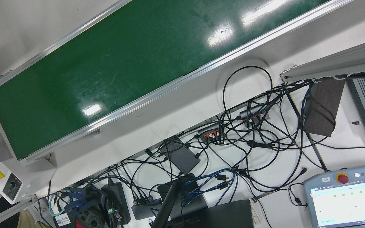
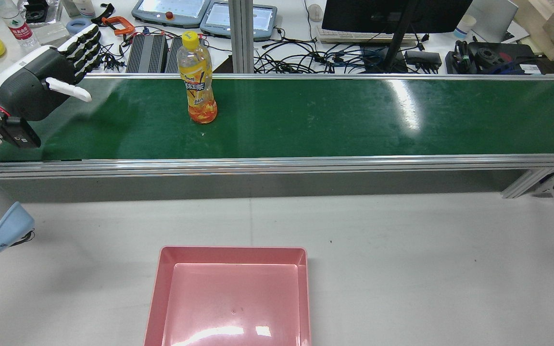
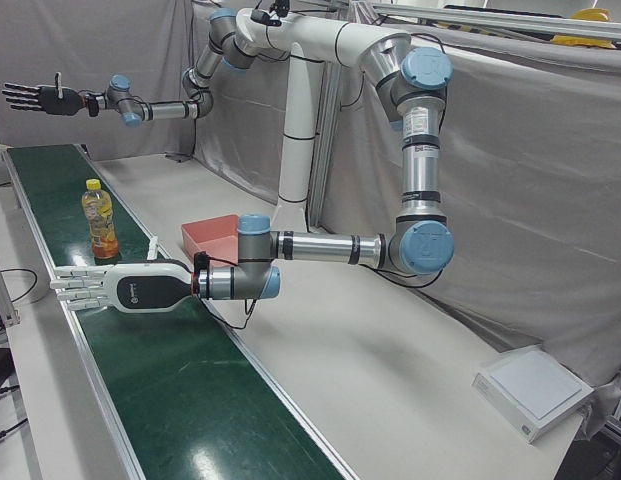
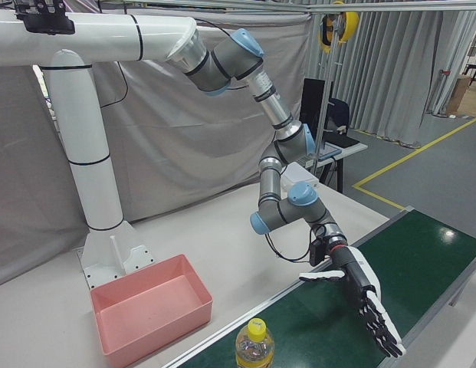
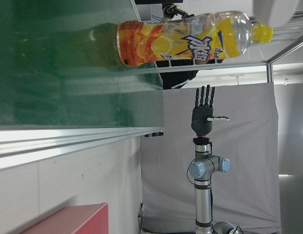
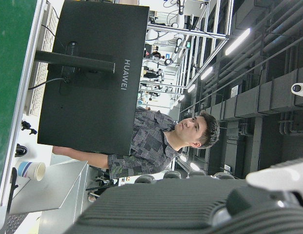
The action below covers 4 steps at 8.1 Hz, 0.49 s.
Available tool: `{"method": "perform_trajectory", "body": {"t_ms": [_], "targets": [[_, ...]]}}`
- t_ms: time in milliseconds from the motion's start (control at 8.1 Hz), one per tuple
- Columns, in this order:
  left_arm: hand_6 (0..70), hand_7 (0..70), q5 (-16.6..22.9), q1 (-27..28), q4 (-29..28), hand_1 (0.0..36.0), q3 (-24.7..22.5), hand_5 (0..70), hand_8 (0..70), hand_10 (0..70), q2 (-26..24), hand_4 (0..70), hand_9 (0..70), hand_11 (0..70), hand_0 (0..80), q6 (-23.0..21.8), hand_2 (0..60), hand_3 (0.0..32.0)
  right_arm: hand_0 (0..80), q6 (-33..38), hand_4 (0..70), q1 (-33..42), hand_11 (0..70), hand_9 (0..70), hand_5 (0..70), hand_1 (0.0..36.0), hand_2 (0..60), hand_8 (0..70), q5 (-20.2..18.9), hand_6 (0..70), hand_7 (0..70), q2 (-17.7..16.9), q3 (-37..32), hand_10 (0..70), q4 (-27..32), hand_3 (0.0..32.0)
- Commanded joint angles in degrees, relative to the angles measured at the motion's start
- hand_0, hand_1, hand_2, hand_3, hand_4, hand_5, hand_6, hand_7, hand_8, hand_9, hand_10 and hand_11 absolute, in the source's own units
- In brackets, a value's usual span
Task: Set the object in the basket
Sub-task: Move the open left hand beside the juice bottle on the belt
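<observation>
**Bottle on belt, both hands empty**

I see the bottle (image 2: pixel 197 77) upright on the green belt (image 2: pixel 334 117), well apart from the pink basket (image 2: pixel 231 295) on the desk (image 2: pixel 426 259). My left hand (image 2: pixel 48 72) hovers over the belt, fingers (image 2: pixel 84 45) spread, holding nothing. Right hand (image 3: pixel 45 97) is also spread and empty, w/ the arm raised.

Bottle (image 2: pixel 196 79) stands on the belt (image 2: pixel 306 115), basket (image 2: pixel 231 293) apparently on the table before it.

"HUAWEI" is printed on the back of the monitor (image 6: pixel 92 78). "UNIVERSAL RO", cut off at the edge, is read on the control tablet (image 1: pixel 347 196).
</observation>
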Motion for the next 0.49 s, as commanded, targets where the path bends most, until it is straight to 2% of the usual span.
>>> {"method": "perform_trajectory", "body": {"t_ms": [0,370], "targets": [[0.0,0.0,0.61,0.02,0.05,12.4,-0.76,7.0,0.0,0.0,-0.38,0.0,0.0,0.0,63.8,-0.14,0.0,0.0,0.0,0.06,0.0,0.0,0.0,0.0,0.0,0.0,0.0,0.0,0.0,0.0,0.0,0.0,-0.03,0.0,-0.08,0.0],[0.0,0.0,0.7,-0.07,-0.21,12.4,-2.26,6.4,0.0,0.0,-0.2,0.0,0.0,0.0,64.1,-1.11,0.0,0.0,0.0,0.06,0.0,0.0,0.0,0.0,0.0,0.0,0.0,0.0,0.0,0.0,0.0,0.0,-0.03,0.0,-0.08,0.0]]}}
